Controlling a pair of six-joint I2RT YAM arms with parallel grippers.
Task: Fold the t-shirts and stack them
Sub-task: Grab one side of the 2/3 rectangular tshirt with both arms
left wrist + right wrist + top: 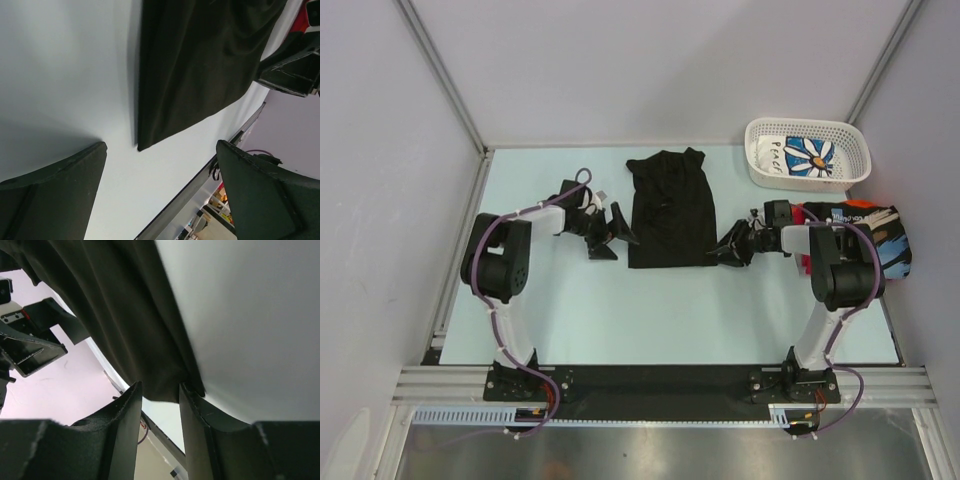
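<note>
A plain black t-shirt (668,210) lies folded lengthwise in the middle of the table, collar at the far end. My left gripper (615,240) is open at its near left corner, and in the left wrist view the corner (195,60) lies just ahead of the wide-spread gripper (161,145). My right gripper (728,250) is at the near right corner. In the right wrist view the fingers (160,386) stand narrowly apart with the shirt's corner (125,315) between the tips. A pile of black printed shirts (890,240) with a red one (860,203) lies at the right.
A white lattice basket (760,165) at the back right holds the white daisy-print shirt (805,155). The right arm's body (840,265) stands in front of the shirt pile. Grey walls close in the table on three sides.
</note>
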